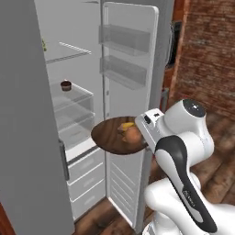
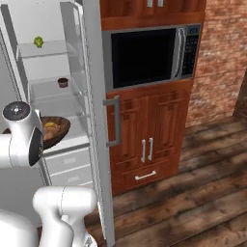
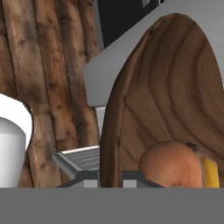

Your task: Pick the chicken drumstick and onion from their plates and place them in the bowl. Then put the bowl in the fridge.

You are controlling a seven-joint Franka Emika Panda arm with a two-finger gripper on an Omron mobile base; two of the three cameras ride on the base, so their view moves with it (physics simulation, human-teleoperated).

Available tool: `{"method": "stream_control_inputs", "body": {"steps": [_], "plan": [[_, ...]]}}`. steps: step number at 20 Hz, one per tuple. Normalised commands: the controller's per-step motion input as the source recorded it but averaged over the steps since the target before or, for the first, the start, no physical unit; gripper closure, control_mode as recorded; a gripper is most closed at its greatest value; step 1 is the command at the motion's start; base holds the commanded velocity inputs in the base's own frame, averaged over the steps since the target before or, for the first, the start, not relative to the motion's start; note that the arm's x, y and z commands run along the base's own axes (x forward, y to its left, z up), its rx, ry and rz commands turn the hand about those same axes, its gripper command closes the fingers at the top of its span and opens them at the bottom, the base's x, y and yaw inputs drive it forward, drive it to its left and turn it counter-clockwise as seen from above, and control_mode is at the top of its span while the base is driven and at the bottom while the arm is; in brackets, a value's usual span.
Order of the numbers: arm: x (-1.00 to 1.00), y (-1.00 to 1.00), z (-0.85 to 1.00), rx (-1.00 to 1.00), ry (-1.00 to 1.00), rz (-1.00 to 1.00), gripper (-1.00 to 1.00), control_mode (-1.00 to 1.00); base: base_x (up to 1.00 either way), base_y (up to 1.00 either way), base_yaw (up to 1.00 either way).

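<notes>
My gripper [image 1: 146, 143] is shut on the near rim of the dark wooden bowl [image 1: 112, 137] and holds it level in the air in front of the open fridge [image 1: 73, 114]. The round reddish-brown onion [image 1: 132, 134] and the yellowish chicken drumstick [image 1: 125, 125] lie inside the bowl, close to the held edge. In the hand view the bowl [image 3: 175, 87] fills the right side, with the onion [image 3: 170, 164] and drumstick [image 3: 210, 171] low down, and the gripper [image 3: 109, 179] pinches the rim. From the right base the bowl [image 2: 60, 131] shows beside my arm. The plates are out of view.
The fridge door [image 1: 131, 69] stands open to the right of the bowl, its bins bare. A small dark cup-shaped item [image 1: 66, 85] sits on a glass shelf, a green item [image 2: 38, 42] higher up. Drawers [image 1: 85, 176] lie below. A microwave [image 2: 144, 55] and wooden cabinets [image 2: 144, 140] stand to the right.
</notes>
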Motion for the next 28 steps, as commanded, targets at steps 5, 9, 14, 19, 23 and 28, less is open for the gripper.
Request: {"method": "stream_control_inputs", "body": {"steps": [5, 9, 14, 19, 23, 28], "plan": [[0.00, 0.00, 0.00, 0.00, 0.00, 0.00, 1.00, 1.00, 0.03, 0.61, -0.13], [0.00, 0.00, 0.00, 0.00, 0.00, 0.00, 1.00, 1.00, 0.00, 0.60, 0.00], [0.00, 0.00, 0.00, 0.00, 0.00, 0.00, 1.00, 1.00, 0.11, 0.35, 0.02], [0.00, 0.00, 0.00, 0.00, 0.00, 0.00, 1.00, 1.00, 0.34, 0.23, 0.09], [0.00, 0.00, 0.00, 0.00, 0.00, 0.00, 1.00, 1.00, 0.42, 0.03, 0.11], [0.00, 0.00, 0.00, 0.00, 0.00, 0.00, 1.00, 1.00, 0.44, 0.00, 0.16]]}}
